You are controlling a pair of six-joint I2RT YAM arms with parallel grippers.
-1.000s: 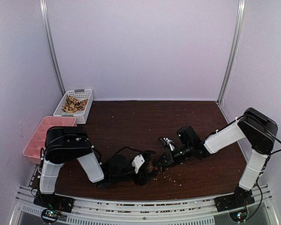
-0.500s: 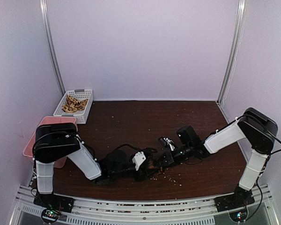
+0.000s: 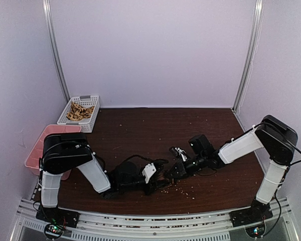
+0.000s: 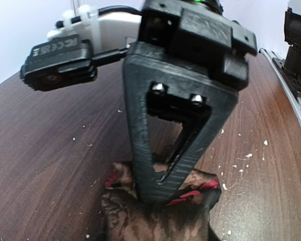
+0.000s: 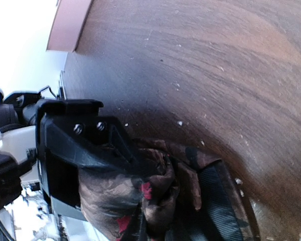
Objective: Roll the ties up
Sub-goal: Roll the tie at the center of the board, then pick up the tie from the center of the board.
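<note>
Evidently mid-roll near the middle of the tabletop's (image 3: 155, 125) front edge: both arms meet over one tie (image 4: 155, 223), a dark patterned wad with red flashes (lining, perhaps). The right fingers (image 4: 139, 150) stand tip-down in the cloth, pressed nearly together and apparently pinching a fold. The left fingers (image 5: 90, 150) lie against the wad's other side; whether they grip it cannot be told. By this showing the roll is begun but loose. The next move calls for one side to anchor the core while the other winds the free length on tight. From above the tie is lost under the black arms, its tail unseen.
</note>
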